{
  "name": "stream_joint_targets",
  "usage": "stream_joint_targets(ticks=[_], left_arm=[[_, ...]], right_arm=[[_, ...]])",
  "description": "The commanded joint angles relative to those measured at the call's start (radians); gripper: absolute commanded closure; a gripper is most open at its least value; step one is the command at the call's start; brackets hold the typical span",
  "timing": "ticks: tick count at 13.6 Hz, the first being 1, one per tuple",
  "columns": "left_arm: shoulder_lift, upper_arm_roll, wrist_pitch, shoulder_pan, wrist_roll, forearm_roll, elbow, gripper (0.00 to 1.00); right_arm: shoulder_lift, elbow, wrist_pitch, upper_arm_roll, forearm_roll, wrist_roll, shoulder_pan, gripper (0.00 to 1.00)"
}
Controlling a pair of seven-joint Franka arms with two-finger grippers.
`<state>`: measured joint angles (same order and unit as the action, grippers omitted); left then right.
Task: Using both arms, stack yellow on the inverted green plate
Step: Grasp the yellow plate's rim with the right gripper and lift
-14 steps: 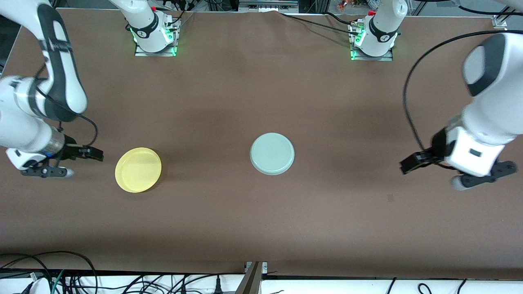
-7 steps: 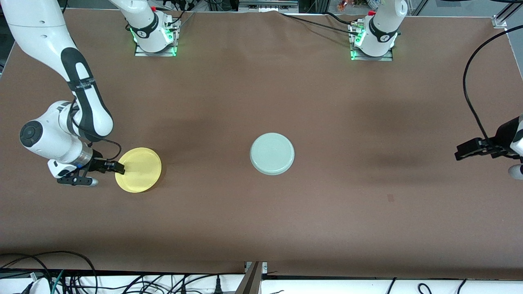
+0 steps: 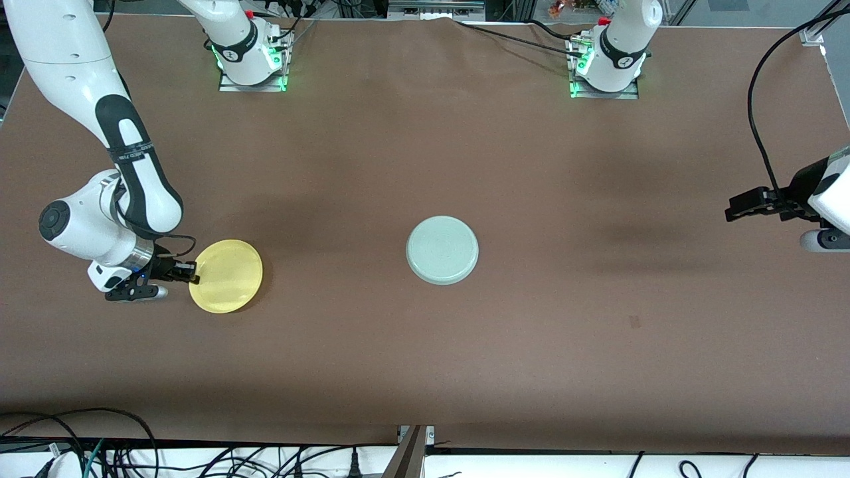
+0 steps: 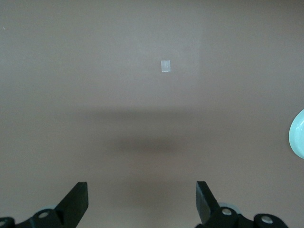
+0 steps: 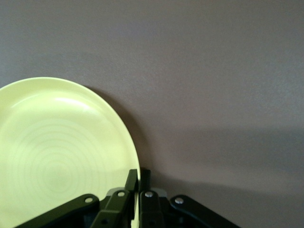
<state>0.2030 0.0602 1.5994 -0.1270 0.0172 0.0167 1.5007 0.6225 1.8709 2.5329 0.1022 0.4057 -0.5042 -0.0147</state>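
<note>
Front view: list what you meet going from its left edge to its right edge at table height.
right gripper shut on the yellow plate's rim → yellow plate → green plate → left gripper, fingers open, over the table.

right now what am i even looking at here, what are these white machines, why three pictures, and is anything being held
These are two white robot arms bolted to a brown table. One picture looks down from a high camera facing them; the other two come from cameras on each arm's wrist.

Two plates lie on the table: a yellow plate toward the right arm's end, and a pale green plate upside down near the middle.

The right claw is shut on the yellow plate's rim; its wrist view shows the fingers pinching the edge. The left claw waits open and empty over its own end of the table.
</note>
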Motion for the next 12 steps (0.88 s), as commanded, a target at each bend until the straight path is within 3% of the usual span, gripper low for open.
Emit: stream_joint_targets(ticks=[1,3,5,8,12], left_arm=[[-0.031,-0.013,-0.025,0.013,-0.040,0.026,0.033,0.00],[-0.019,-0.011,-0.025,0.009,-0.030,0.023,0.026,0.00],[-0.017,-0.004,-0.024,0.009,-0.031,0.014,0.021,0.00],[-0.010,-0.003,-0.024,0.015,-0.034,0.012,0.000,0.00],[-0.010,0.000,-0.024,0.023,-0.043,0.011,-0.002,0.00]], right_arm=[[-0.001,0.004,0.012,-0.012,0.016,-0.040,-0.011,1.00],[-0.038,-0.009,-0.066,-0.016,0.016,-0.018,-0.010,1.00],[-0.104,-0.025,-0.208,-0.025,0.016,0.132,-0.004,1.00],[-0.165,-0.045,-0.304,-0.117,0.016,0.387,-0.002,1.00],[-0.162,-0.062,-0.249,-0.320,0.016,0.691,0.037,1.00]])
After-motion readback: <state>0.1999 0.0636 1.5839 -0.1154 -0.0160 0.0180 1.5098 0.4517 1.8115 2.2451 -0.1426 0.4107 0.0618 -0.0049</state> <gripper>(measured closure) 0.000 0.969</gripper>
